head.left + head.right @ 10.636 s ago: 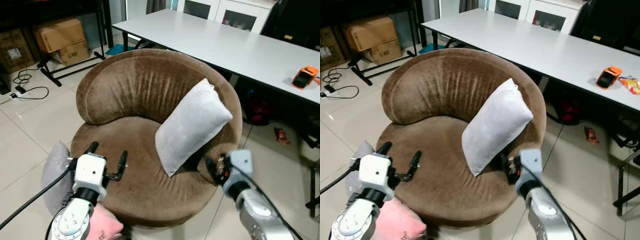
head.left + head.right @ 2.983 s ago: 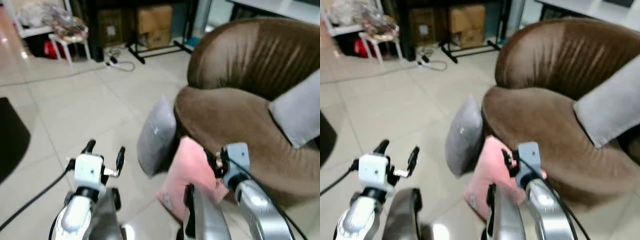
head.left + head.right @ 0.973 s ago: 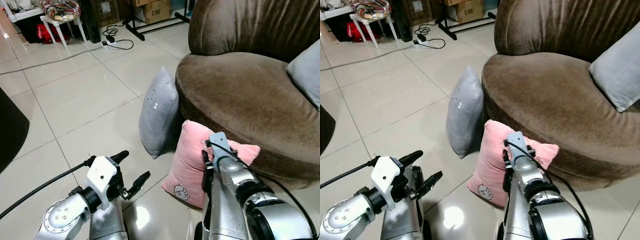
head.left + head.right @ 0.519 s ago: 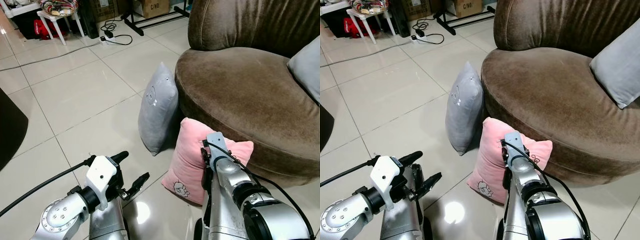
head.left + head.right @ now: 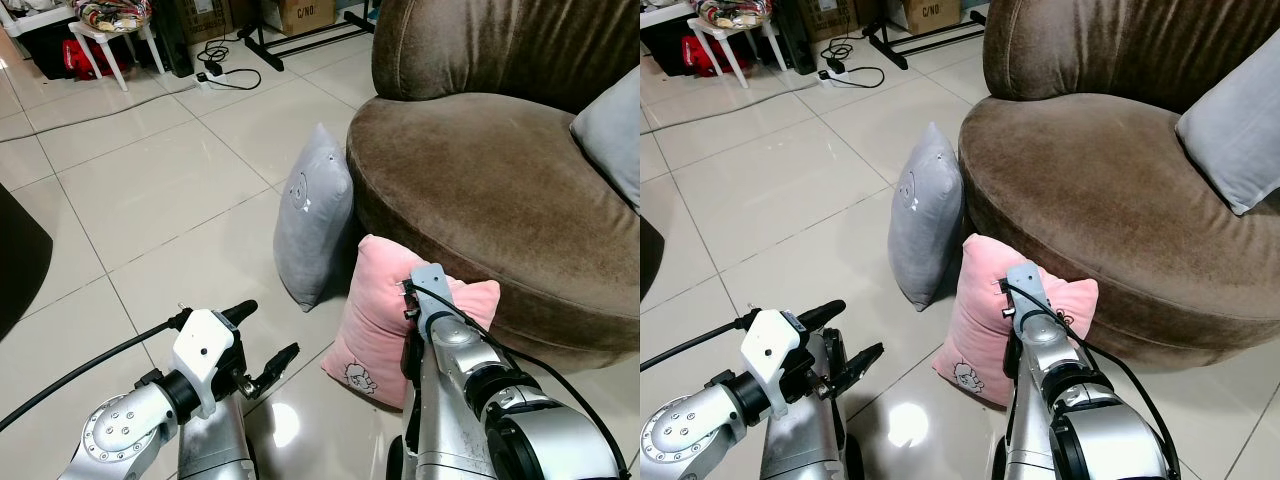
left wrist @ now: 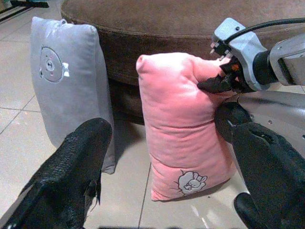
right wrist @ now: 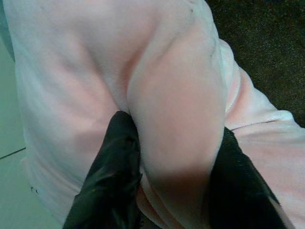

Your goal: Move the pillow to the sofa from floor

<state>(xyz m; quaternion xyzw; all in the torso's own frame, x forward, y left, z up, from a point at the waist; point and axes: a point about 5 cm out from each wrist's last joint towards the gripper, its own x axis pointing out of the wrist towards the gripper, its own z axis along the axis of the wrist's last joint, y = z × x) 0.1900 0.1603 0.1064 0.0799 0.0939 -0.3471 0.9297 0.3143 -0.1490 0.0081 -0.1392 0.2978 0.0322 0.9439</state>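
The big round brown sofa [image 5: 500, 190] already has a light grey pillow [image 5: 610, 140] on its seat, while a grey pillow with a face print [image 5: 315, 215] and the pink bunny pillow [image 5: 375, 325] lean against the sofa's base on the tiled floor [image 5: 130, 200]. The right end effector [image 6: 224, 78] is pinched onto a fold at the pink pillow's top edge, and the left end effector [image 5: 262, 345] hangs spread wide and empty, low on the side away from the sofa. My worry is that small pinch of plush slipping out on the lift and dropping the pillow back on the floor.

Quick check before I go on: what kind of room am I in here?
Probably a living area that doubles as storage: a round brown sofa on a tiled floor, cardboard boxes and a power strip along the far wall.
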